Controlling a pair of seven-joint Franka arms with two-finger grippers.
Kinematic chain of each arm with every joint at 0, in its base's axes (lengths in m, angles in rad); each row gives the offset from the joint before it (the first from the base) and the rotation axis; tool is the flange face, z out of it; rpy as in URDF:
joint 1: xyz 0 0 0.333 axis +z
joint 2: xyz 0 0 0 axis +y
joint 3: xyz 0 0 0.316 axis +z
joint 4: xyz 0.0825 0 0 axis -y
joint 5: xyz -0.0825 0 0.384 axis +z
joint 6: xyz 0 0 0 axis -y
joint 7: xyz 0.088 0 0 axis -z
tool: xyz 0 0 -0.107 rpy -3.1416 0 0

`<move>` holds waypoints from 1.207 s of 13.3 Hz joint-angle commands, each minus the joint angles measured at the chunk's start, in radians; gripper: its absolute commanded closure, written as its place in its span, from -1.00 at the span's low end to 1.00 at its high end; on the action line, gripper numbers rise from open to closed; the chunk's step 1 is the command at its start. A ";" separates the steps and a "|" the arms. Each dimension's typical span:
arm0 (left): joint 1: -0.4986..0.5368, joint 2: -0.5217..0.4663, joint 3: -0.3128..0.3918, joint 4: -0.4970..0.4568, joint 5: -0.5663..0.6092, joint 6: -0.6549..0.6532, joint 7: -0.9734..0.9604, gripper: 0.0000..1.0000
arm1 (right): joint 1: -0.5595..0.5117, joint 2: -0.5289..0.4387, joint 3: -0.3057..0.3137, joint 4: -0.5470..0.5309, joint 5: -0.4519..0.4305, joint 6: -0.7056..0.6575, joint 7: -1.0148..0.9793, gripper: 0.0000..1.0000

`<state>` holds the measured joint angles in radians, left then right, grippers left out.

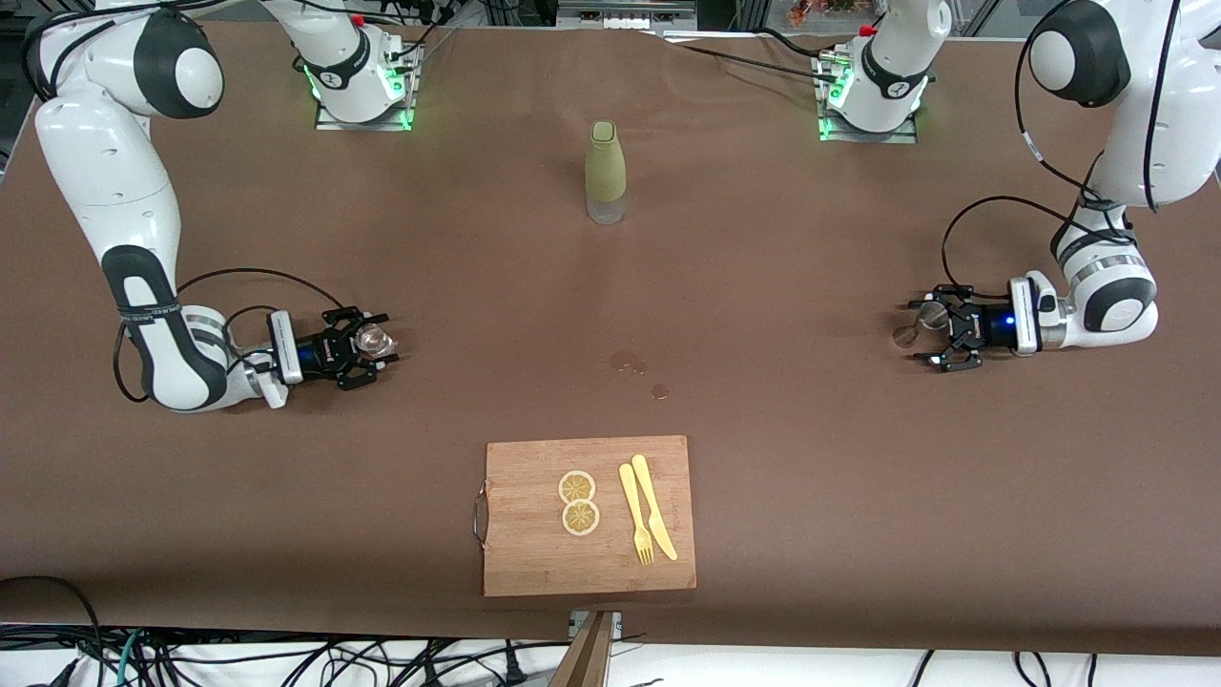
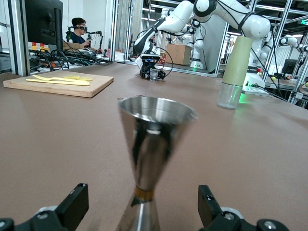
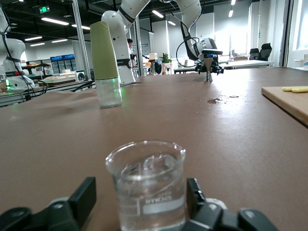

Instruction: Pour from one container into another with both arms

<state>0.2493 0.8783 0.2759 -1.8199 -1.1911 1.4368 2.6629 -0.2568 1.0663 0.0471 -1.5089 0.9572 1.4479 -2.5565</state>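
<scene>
Steel jigger (image 2: pixel 153 144) stands between spread fingers of left gripper (image 1: pixel 930 331) at left arm's end; glass beaker (image 3: pixel 147 185) likewise ungrasped in right gripper (image 1: pixel 374 347) — nothing lifted any more, pour over.

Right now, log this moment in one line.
left tool: open around jigger | right tool: open around beaker | bottle: upright

Front camera high, facing both arms — low wrist cameras share the bottle (image 1: pixel 605 172).
</scene>
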 commanded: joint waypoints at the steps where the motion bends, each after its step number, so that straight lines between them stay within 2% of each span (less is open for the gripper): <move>1: 0.001 -0.033 0.008 0.022 0.077 0.037 -0.005 -1.00 | -0.010 0.006 -0.038 0.016 -0.029 -0.035 0.010 -1.00; 2: 0.001 -0.057 0.006 0.040 0.128 0.075 -0.014 -1.00 | -0.010 -0.003 -0.053 0.018 -0.040 -0.050 0.019 -1.00; 5: 0.002 -0.119 0.009 0.056 0.177 0.167 -0.023 -1.00 | -0.010 -0.012 -0.101 0.021 -0.038 -0.116 0.094 -1.00; 8: 0.004 -0.203 0.008 0.082 0.301 0.223 -0.130 -1.00 | -0.012 -0.034 -0.153 0.076 -0.041 -0.141 0.171 -1.00; 11: -0.011 -0.310 -0.017 0.103 0.441 0.246 -0.369 -1.00 | -0.007 -0.081 -0.206 0.114 -0.050 -0.181 0.300 -1.00; 13: -0.015 -0.381 -0.063 0.105 0.529 0.248 -0.560 -1.00 | -0.007 -0.139 -0.210 0.116 -0.084 -0.182 0.421 -1.00; 16: -0.103 -0.517 -0.072 0.100 0.655 0.248 -0.905 -1.00 | -0.003 -0.233 -0.208 0.116 -0.152 -0.182 0.583 -1.00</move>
<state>0.2032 0.4595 0.2039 -1.6925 -0.6188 1.6664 1.9528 -0.2621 0.9017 -0.1643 -1.3798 0.8566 1.2753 -2.0687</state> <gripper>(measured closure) 0.000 0.000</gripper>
